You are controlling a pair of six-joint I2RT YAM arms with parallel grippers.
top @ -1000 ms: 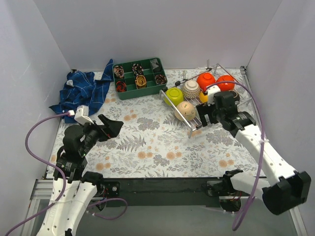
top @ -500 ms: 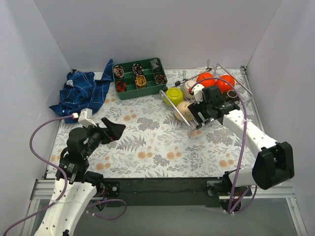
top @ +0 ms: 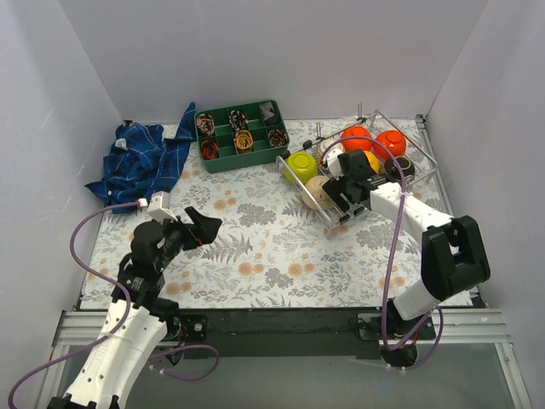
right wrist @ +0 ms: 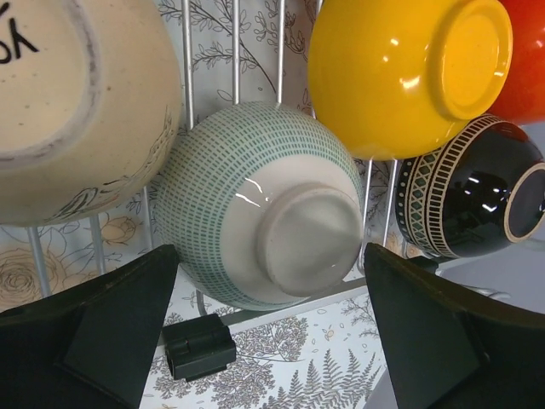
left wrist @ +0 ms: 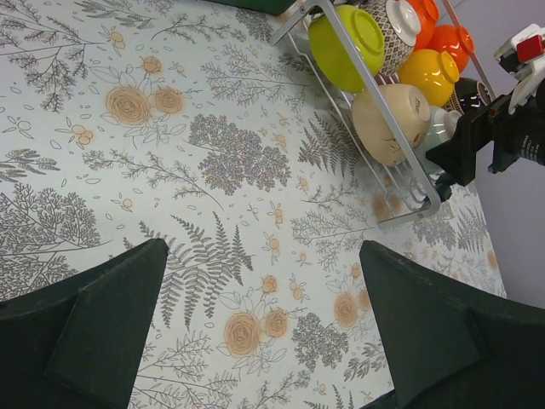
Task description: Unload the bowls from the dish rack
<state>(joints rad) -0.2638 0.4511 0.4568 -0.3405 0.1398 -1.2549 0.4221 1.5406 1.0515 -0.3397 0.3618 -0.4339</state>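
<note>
The silver wire dish rack point(top: 423, 162) stands at the back right and holds several bowls: lime green point(top: 301, 164), beige point(top: 318, 192), two red-orange point(top: 356, 138), yellow-orange point(top: 374, 161) and dark patterned point(top: 404, 167). My right gripper point(top: 344, 192) is open at the rack's near corner. In the right wrist view its open jaws point(right wrist: 272, 341) straddle the foot of the pale mint bowl point(right wrist: 255, 213) without touching it, beside the beige bowl point(right wrist: 77, 111), the yellow-orange bowl point(right wrist: 400, 77) and the dark bowl point(right wrist: 464, 200). My left gripper point(top: 203, 228) is open and empty over the floral mat point(left wrist: 264, 332).
A green compartment tray point(top: 241, 135) sits at the back centre and a blue cloth point(top: 143, 160) at the back left. White walls close in three sides. The rack's black-tipped foot point(right wrist: 197, 345) stands just under the mint bowl.
My right gripper has moved left and down to the rack's near corner, over the pale mint bowl. My left gripper has drifted slightly right and forward.
</note>
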